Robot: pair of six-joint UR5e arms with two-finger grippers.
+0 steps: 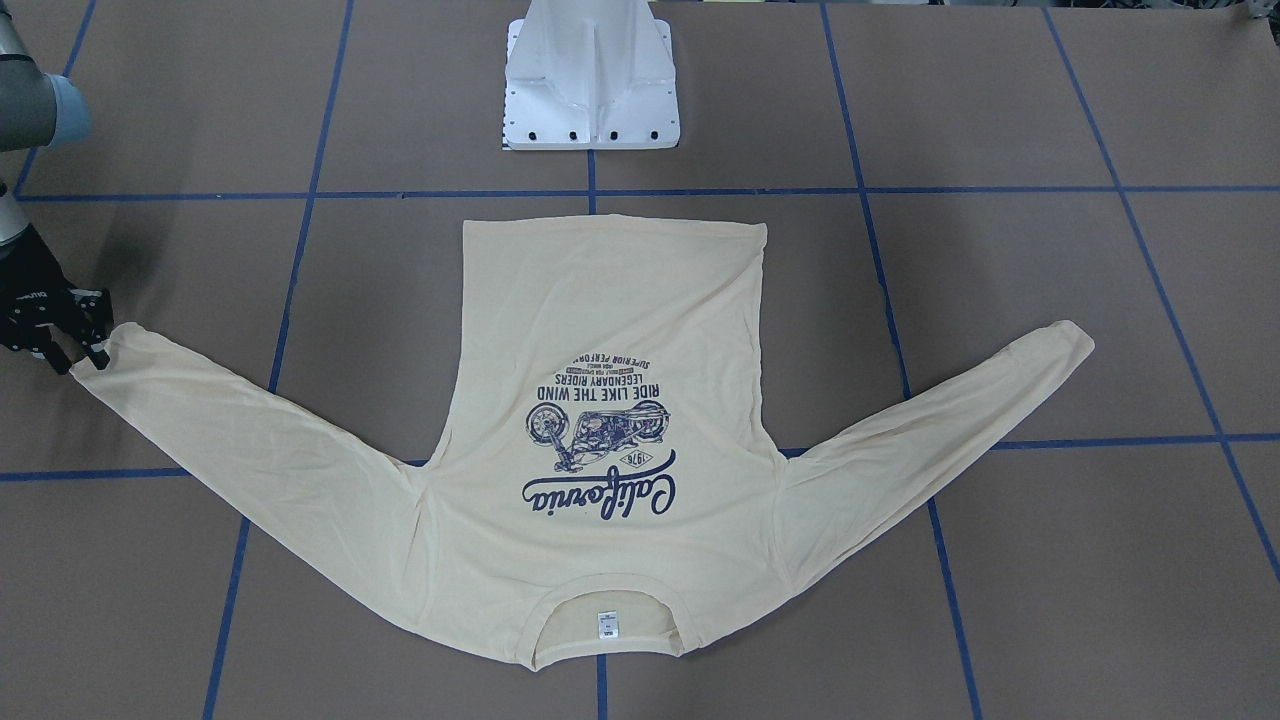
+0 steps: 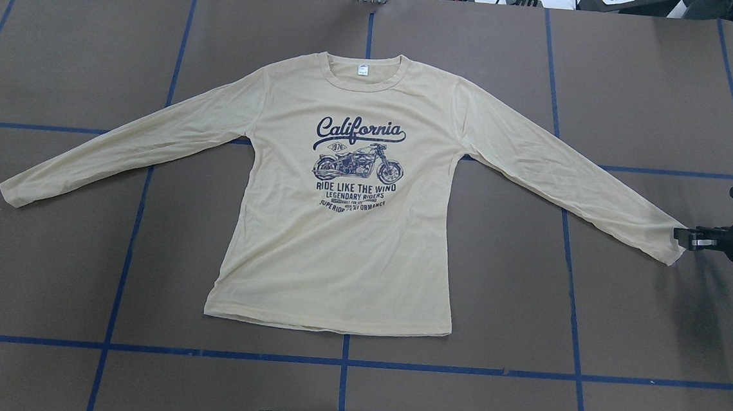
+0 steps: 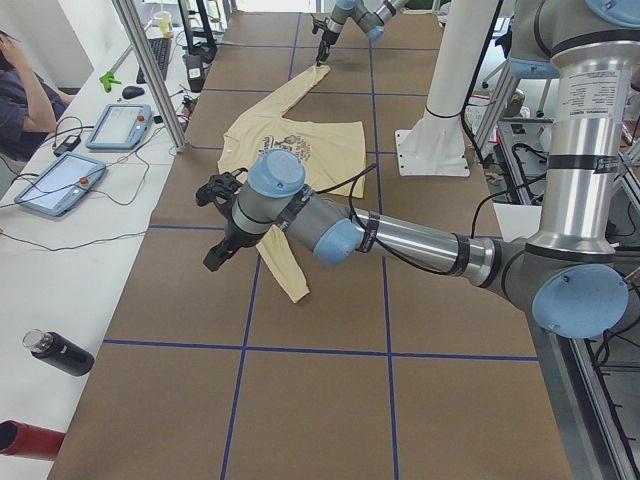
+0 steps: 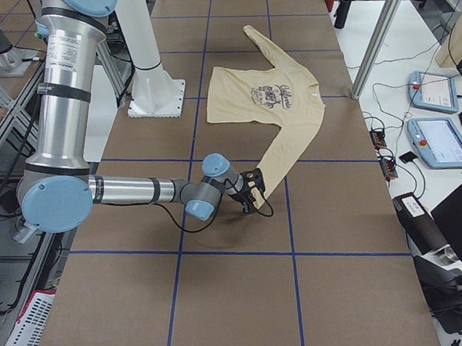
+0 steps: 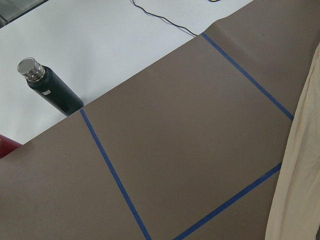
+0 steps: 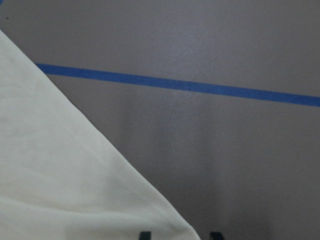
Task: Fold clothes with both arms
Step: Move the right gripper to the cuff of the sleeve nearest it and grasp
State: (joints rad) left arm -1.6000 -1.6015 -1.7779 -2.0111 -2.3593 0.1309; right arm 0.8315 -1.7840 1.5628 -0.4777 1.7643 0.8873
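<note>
- Nearest the right wrist camera lay the right cuff (image 6: pixel 125 200), pale cream cloth filling the lower left of that view. Its corner reached in between the two fingertips of the right gripper (image 2: pixel 685 237).
- Those jaws stood part open astride the cuff corner, low over the table (image 2: pixel 456 399). As far as could be seen, they had not closed on any cloth.
- Inward from those jaws, the shirt (image 2: pixel 337 261) lay flat on the table with its print up. Both sleeves were spread wide, the neck was on the side away from the robot, and the hem was toward its base.
- The shirt looked thin, soft and light, so it would likely sag and drape once lifted and slide easily on the table.
- The cuffs looked like the best places to hold, pinched through both layers. A shallow nip might slip off or catch only the top layer.
- The right arm (image 4: pixel 138 190) reached out low and almost level, its wrist turned back toward the sleeve end.
- The left gripper (image 3: pixel 215 225) hung above the table. The left sleeve (image 3: pixel 285 265) lay off to one side of its jaws, not between them.
- This gripper showed in a side view, and its jaws were wide open.
- The left arm (image 3: pixel 400 235) stretched out level, with its forearm passing above that sleeve.
</note>
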